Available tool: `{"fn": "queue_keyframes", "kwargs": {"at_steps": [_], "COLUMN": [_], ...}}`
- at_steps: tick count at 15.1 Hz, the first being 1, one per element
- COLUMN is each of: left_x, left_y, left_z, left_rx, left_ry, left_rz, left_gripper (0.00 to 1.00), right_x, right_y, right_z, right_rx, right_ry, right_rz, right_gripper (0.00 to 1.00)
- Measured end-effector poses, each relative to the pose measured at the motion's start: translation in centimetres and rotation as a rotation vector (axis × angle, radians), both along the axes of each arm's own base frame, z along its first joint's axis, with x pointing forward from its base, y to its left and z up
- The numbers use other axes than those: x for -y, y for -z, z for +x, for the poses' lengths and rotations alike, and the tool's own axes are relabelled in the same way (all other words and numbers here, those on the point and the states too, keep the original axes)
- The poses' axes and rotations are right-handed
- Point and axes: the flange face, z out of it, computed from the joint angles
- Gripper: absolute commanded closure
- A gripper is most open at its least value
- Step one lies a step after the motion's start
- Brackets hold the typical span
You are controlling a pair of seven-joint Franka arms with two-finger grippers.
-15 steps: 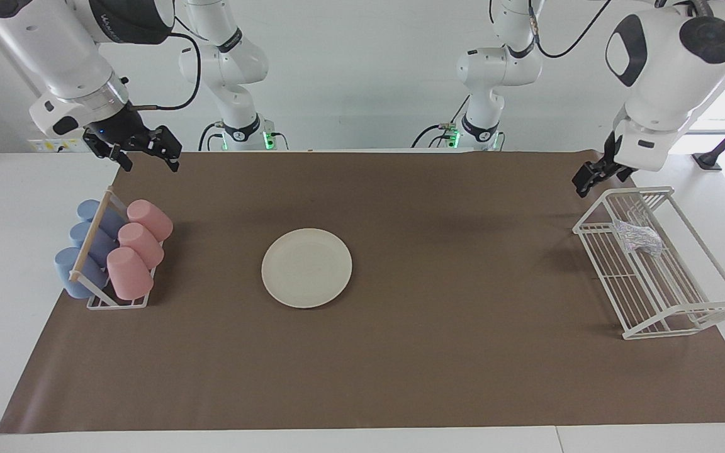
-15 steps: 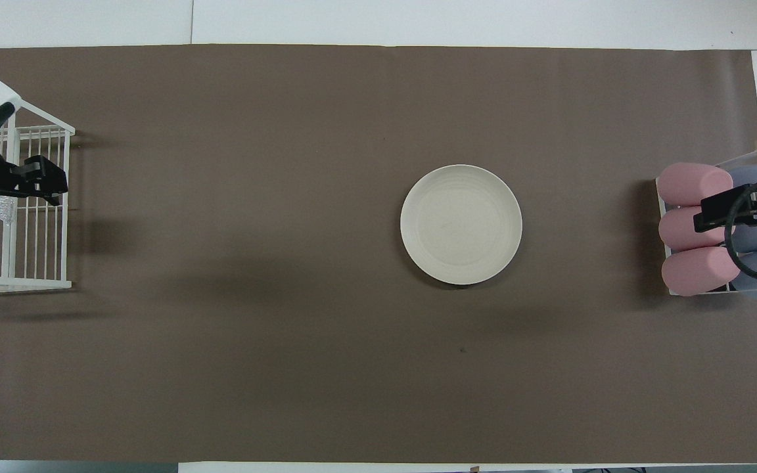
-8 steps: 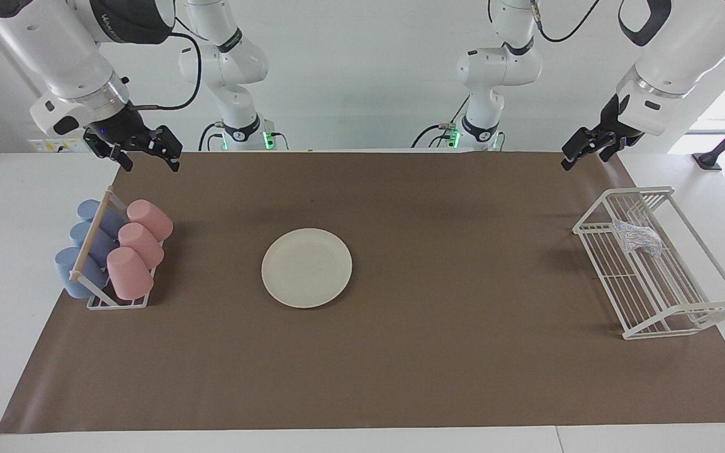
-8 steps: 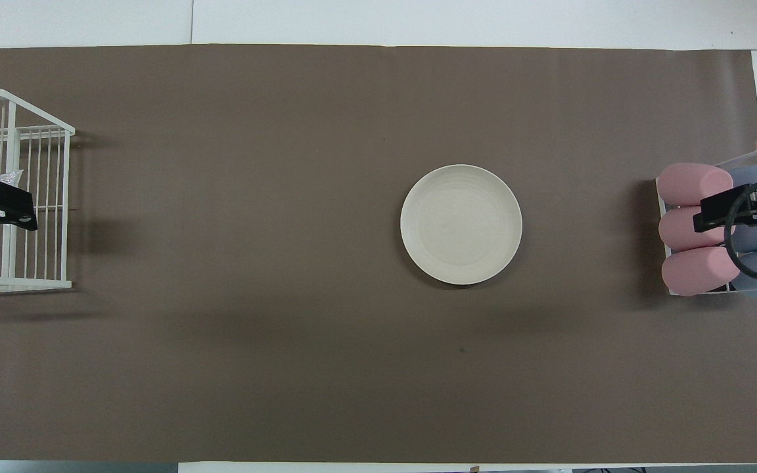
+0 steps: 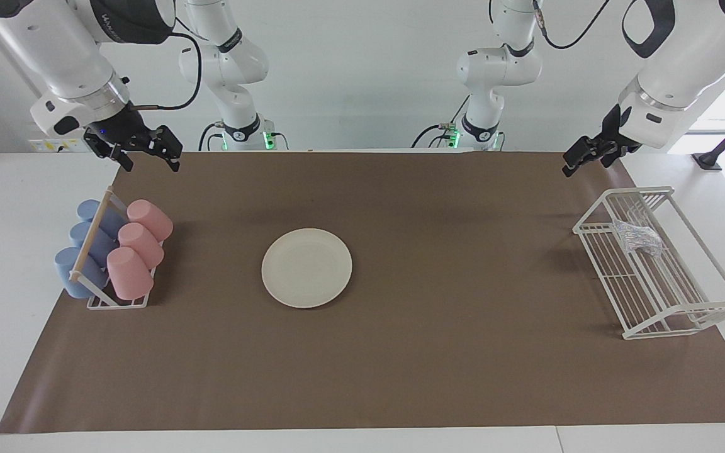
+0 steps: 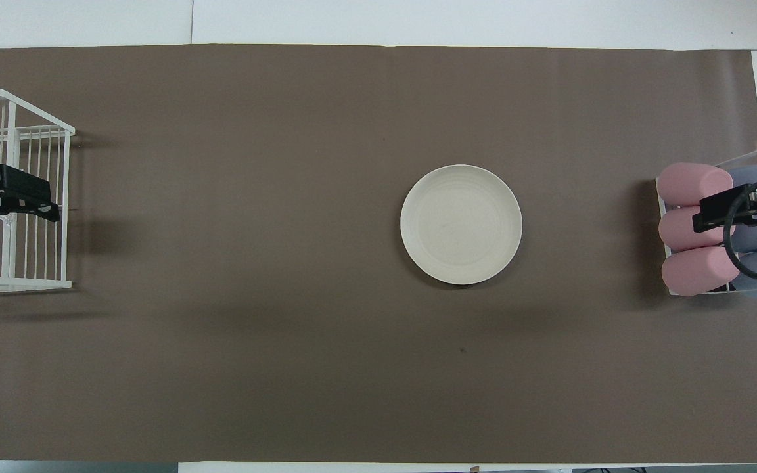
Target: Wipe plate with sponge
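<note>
The cream-white plate (image 5: 306, 267) (image 6: 461, 224) lies flat on the brown mat, near the middle of the table, with nothing on it. The silvery, wrinkly sponge (image 5: 638, 238) sits in the white wire rack (image 5: 690, 313) at the left arm's end. My left gripper (image 5: 573, 165) hangs open and empty in the air over that rack's robot-side edge, well above the sponge. In the overhead view it covers most of the sponge. My right gripper (image 5: 151, 165) waits open and empty, raised over the cup rack's robot-side end.
A small rack (image 5: 117, 303) at the right arm's end holds pink cups (image 5: 139, 245) and blue cups (image 5: 85, 245) lying on their sides. The brown mat (image 5: 463, 352) covers most of the white table.
My left gripper has lifted away from the wire rack's corner and now hovers higher above it. The right arm, plate and sponge have not moved.
</note>
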Motion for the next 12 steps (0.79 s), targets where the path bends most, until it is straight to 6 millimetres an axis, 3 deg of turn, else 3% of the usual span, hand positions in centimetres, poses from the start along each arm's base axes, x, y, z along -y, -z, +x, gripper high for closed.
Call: {"fn": "queue_keyframes", "kwargs": {"at_steps": [6,12], "left_x": [1.3,0.7], "left_y": [-1.1,-1.2], "left_z": [-0.6,-0.6], "left_rx": [-0.003,0.002], "left_ry": [0.054,0.113], "left_rz": [-0.003,-0.012], "left_gripper": [0.00,0.00], "right_x": [0.0,0.0], "right_y": [0.0,-0.1], "right_z": [0.0,0.0], "right_rx": [0.000,0.002], "right_ry": [0.000,0.000], "right_rz": [0.000,0.000], "right_gripper": [0.00,0.00]}}
